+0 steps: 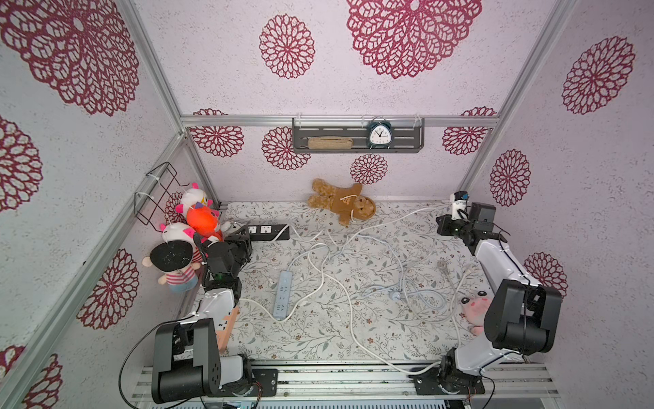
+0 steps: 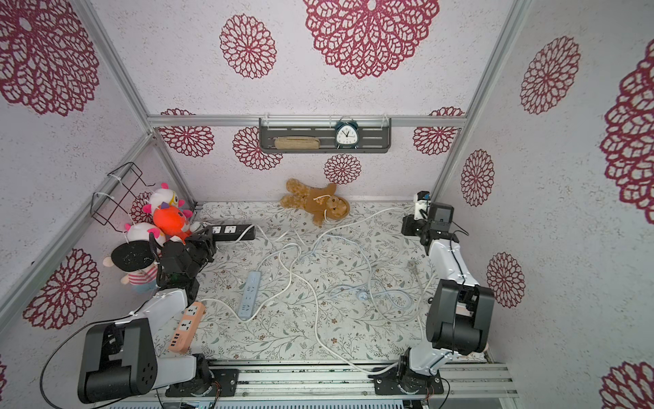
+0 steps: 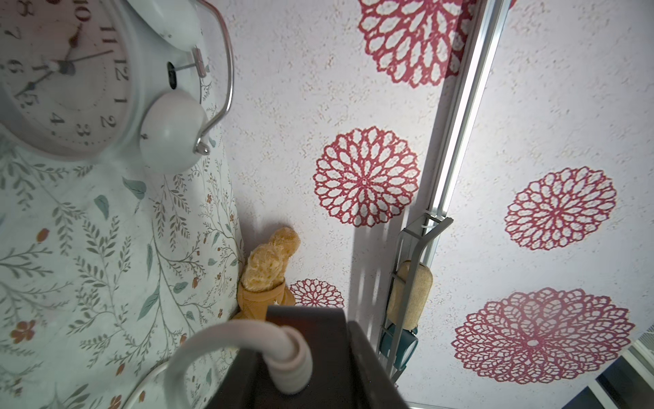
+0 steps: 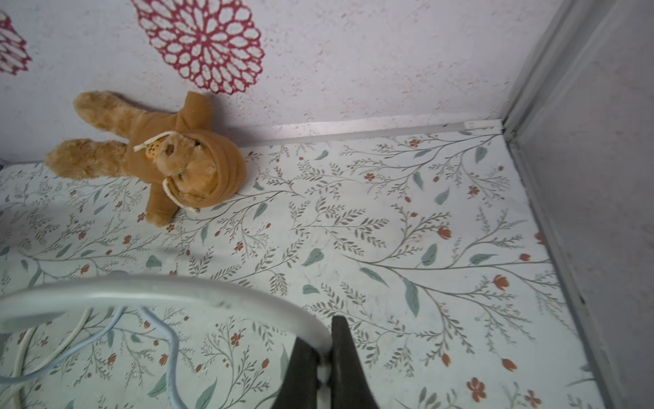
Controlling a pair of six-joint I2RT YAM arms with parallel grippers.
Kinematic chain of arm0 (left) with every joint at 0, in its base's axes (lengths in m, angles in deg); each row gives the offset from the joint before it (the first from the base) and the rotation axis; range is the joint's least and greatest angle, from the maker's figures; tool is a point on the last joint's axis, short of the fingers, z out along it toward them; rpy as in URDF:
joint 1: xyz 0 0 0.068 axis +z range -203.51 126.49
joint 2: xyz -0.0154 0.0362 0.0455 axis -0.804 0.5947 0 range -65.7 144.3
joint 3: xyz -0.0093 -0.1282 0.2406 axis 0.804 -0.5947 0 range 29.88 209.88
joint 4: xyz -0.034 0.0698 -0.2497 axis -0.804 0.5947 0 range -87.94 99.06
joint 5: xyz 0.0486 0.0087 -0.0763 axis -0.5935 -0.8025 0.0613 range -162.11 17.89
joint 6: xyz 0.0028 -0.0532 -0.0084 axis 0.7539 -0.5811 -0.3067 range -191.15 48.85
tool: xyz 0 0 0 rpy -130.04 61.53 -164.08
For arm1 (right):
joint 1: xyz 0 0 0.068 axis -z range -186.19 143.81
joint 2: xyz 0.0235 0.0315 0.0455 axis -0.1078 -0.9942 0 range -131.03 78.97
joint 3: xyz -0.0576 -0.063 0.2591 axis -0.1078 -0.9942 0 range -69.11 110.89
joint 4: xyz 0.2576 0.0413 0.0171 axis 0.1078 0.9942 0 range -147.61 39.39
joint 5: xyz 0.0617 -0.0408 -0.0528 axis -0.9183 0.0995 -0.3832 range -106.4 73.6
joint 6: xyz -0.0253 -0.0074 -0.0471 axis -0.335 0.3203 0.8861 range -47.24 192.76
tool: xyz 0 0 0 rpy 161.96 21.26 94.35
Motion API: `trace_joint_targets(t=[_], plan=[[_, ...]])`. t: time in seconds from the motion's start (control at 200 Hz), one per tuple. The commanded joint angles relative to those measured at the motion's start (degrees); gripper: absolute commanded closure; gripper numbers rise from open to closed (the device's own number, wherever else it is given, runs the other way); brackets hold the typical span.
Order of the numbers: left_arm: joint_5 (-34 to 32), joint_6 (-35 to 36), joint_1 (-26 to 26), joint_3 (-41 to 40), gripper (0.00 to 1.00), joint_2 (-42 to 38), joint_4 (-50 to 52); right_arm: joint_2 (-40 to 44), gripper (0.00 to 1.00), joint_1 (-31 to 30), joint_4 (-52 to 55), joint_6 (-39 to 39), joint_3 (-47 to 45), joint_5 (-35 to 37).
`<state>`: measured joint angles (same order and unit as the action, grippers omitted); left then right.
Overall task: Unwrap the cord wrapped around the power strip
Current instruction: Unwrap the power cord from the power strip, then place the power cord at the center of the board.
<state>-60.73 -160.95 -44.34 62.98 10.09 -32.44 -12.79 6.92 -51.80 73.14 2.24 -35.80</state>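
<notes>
The black power strip [image 1: 269, 232] sits at the far left of the bench [image 1: 300, 340]. Its long axis runs side to side along the back wall, and the left end effector [image 1: 243, 236] clamps its left end. Its white cord [image 3: 226, 336] leaves that same end. At the far right corner the right end effector [image 4: 323, 368] pinches white cord, pressed together. The wall shelf [image 1: 357, 148] holds an alarm clock [image 1: 379, 136] and a beige pouch [image 1: 330, 142].

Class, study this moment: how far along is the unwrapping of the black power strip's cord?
Nearly done: white cord still crosses over the black power strip near its right end; the rest runs loose across the table. In hand: the left gripper holds the strip, the right gripper pinches the cord. Left: probably bringing the last of the cord off the strip, then letting go.
</notes>
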Motion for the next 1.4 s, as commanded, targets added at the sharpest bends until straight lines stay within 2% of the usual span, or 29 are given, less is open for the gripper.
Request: trace_joint_targets(t=[0.0,0.3,0.435,0.62,0.856,0.951,1.051,1.096,1.106,1.116,1.121,1.161,1.281,1.391], plan=[[2.72,3.36,2.7,1.91,1.0,-2.13,2.86,-2.43,1.0,5.76,0.31,-1.02,5.43,0.87],[9.63,0.75,9.04,-0.24,1.0,-3.58,1.15,-7.56,1.0,11.41,3.51,-0.22,14.32,0.35],[8.98,2.01,11.13,-0.57,1.0,-5.93,4.13,-9.1,1.0,12.77,5.97,-0.14,17.41,-0.61],[10.45,-1.12,13.07,-2.16,1.0,-6.02,0.61,-10.35,1.0,13.36,7.76,-0.74,16.89,-2.47],[9.28,0.7,4.23,3.27,1.0,-4.06,2.54,-9.43,1.0,4.49,12.07,5.17,13.64,-1.08],[9.86,0.99,0.99,6.06,1.0,-2.24,2.41,-11.76,1.0,0.65,17.07,6.39,15.94,-0.03],[10.99,2.61,-3.49,9.67,1.0,0.4,2.82,-16.02,1.0,-1.0,22.42,5.33,19.83,-2.26],[12.61,3.3,-5.6,11.7,1.0,2.23,2.75,-17.13,0.85,-1.54,23.59,5.28,20.61,-2.74],[12.99,3.31,-5.99,12.16,1.0,2.69,2.48,-17.17,0.77,-1.58,23.83,5.27,20.7,-3.03],[13.57,3.31,-6.4,12.53,1.0,3.18,2.28,-17.29,0.75,-1.65,23.88,5.36,20.74,-3.26],[13.8,3.31,-6.55,12.7,1.0,3.38,2.09,-17.29,0.7,-1.71,23.89,5.35,20.75,-3.44],[15.47,3.01,-7.97,14.2,1.0,5.29,0.48,-17.11,0.59,-1.85,23.84,5.22,20.51,-4.55],[20.04,2.57,-10.79,19.0,1.0,10.43,-3.24,-14.92,0.43,-2.2,23.97,4.2,20.01,-7.43],[26.1,6.45,-13.03,25.58,1.0,14.69,-1.24,-12.48,0.36,-3.48,26.67,3.66,20.97,-10.68]])
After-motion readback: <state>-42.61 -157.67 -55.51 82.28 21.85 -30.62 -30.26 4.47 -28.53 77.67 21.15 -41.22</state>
